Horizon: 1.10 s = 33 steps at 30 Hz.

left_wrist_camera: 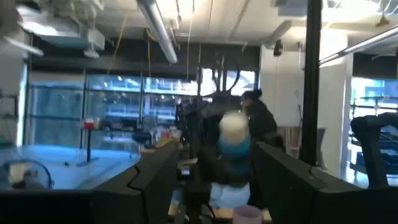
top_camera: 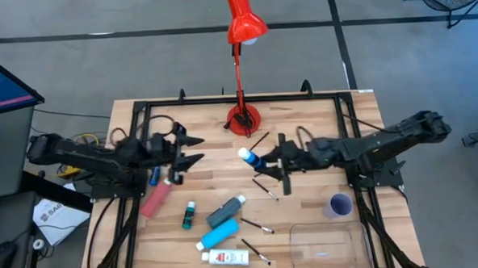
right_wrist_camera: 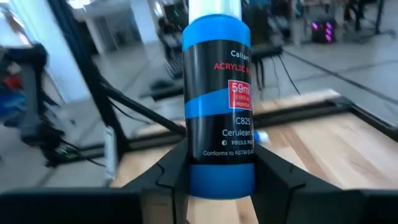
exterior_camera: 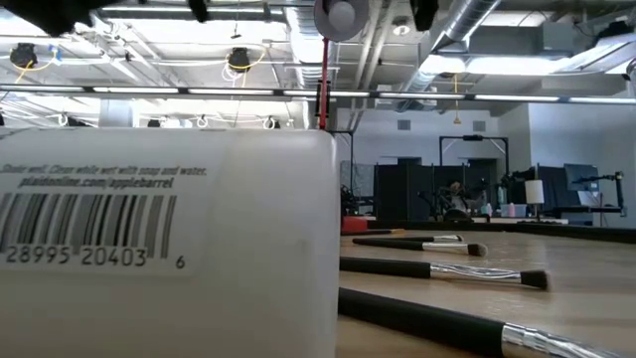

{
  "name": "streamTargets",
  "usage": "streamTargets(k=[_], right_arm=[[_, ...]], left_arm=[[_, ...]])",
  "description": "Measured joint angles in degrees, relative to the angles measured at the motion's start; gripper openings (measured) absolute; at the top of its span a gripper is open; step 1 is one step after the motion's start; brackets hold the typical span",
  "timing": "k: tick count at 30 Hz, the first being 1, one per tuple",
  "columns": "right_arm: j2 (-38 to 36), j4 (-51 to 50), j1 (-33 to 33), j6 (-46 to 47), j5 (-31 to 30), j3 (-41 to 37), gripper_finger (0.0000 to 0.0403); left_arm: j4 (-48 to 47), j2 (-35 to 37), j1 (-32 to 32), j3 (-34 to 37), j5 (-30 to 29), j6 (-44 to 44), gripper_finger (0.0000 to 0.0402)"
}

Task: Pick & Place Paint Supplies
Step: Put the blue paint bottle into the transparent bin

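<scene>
Now, blue bottle (right_wrist_camera: 217, 99): "ACRYLIC", "59ml", "Cerulean" are read, right wrist view only.
Right gripper (right_wrist_camera: 217, 177): pinched on it.
Left gripper (top_camera: 193, 150): spread, empty.
White bottle (exterior_camera: 164, 244): barcode seen, low view.

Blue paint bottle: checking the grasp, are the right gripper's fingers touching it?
Touching: right wrist view shows both fingers pressed against the blue paint bottle.

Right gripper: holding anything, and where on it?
Yes. The right gripper is shut on the blue paint bottle, fingers pinching its lower body near the base. The left gripper holds nothing.

Bright overhead light; blurred wrist views.
</scene>
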<state>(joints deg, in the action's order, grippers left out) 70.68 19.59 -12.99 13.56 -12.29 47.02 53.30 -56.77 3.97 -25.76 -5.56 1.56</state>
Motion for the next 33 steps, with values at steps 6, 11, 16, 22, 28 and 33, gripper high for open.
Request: streamTargets(k=[6,11,16,22,28,33], right_arm=[[-1.71,0.83,-2.87,-0.25,-0.38,-1.09,0.0114],[-1.04,-2.14,-4.67,-0.42,-0.25,-1.17,0.0121],[-1.06,-6.26,-5.46,-0.14,-3.93,-1.13,0.0117],[-1.05,-8.37,-5.82,-0.15,-6.19,-1.13,0.0120],[-1.03,-12.05,-5.84,-0.31,-6.24,-1.13,0.0118],[-1.03,-13.35,-6.64,-0.18,-7.31,-1.13,0.0121]], left_arm=[[-0.87,-13.67,-2.04,-9.07,9.14,1.88,0.0204],[-8.58,-17.85,-0.74,-15.01,11.09,-2.91,0.0204],[-27.93,-17.75,1.30,-20.35,6.97,-12.42,0.0204],[-30.78,-17.52,6.25,-21.25,0.28,-20.73,0.0204],[-30.73,-17.47,10.49,-21.29,-14.51,-27.01,0.0204],[-30.22,-18.72,15.12,-21.29,-46.40,-39.06,0.0204]])
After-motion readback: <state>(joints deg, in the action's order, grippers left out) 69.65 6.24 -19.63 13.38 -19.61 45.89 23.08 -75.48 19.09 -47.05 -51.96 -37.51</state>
